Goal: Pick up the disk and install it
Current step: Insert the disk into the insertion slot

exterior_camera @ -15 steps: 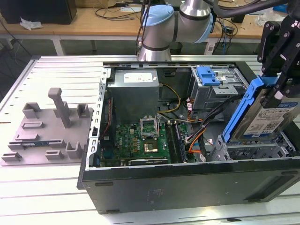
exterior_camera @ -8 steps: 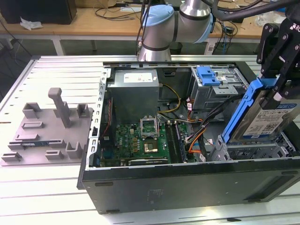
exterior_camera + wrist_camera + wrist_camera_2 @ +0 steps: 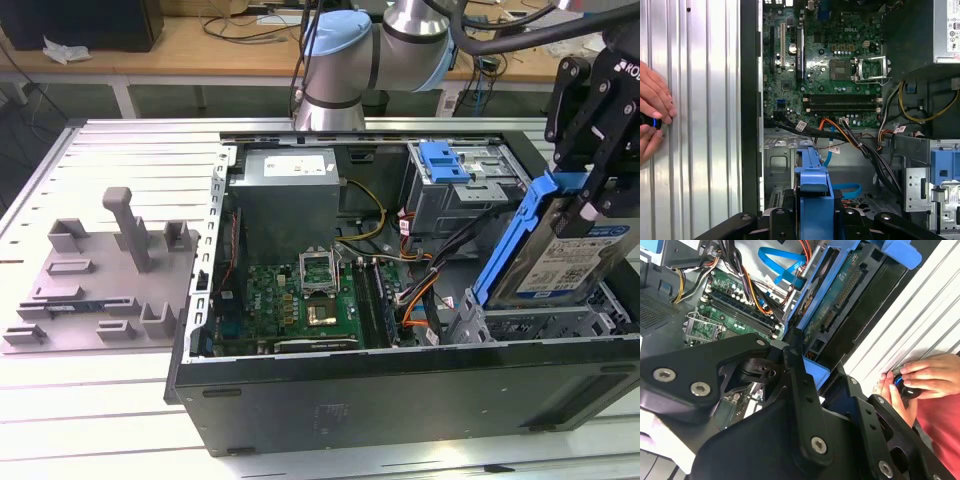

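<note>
Disk – one, in its blue carrier – was held up on edge and tilted at the 3 o'clock side of the open computer case in the exterior view, directly over the grey drive bay. It was not yet seated. The single gripper was clamped on its upper end, the jaws pressing the carrier from both sides. That steep tilt looked chosen so the lower edge could meet the bay first, clear of the cable bundle beside it.

Inside the case there was one motherboard near the middle and one power-supply box at 12 o'clock from it. One bare blue tab piece sat on the drive cage at about 1 o'clock.

Outside the case, one grey fixture lay on the surface at 9 o'clock, well apart from the work. Both wrist views showed a person's two hands resting on the ribbed surface beside the case around a small dark device – probably a control, kept clear of the arm
</note>
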Motion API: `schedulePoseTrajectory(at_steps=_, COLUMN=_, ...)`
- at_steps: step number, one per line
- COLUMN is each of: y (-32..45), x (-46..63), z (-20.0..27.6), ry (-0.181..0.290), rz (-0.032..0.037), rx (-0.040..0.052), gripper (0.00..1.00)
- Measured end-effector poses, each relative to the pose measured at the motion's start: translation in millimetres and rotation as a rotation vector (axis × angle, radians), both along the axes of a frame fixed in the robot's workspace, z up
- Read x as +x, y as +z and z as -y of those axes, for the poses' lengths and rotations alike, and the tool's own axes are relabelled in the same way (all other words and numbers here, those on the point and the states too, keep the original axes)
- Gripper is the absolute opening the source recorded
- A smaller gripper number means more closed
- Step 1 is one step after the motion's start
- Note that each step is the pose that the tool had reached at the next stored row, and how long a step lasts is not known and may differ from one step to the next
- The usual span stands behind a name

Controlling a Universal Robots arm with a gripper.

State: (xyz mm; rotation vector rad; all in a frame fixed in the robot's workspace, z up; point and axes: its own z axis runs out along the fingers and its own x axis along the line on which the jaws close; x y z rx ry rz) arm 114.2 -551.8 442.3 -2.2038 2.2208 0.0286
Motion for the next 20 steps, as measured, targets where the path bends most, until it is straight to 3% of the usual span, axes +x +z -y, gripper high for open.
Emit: schedulePoseTrajectory(at_steps=20, y=-18.6, x=0.9, z=0.0, ry=-0.001, rz=0.0, rx=-0.0001, gripper=0.36)
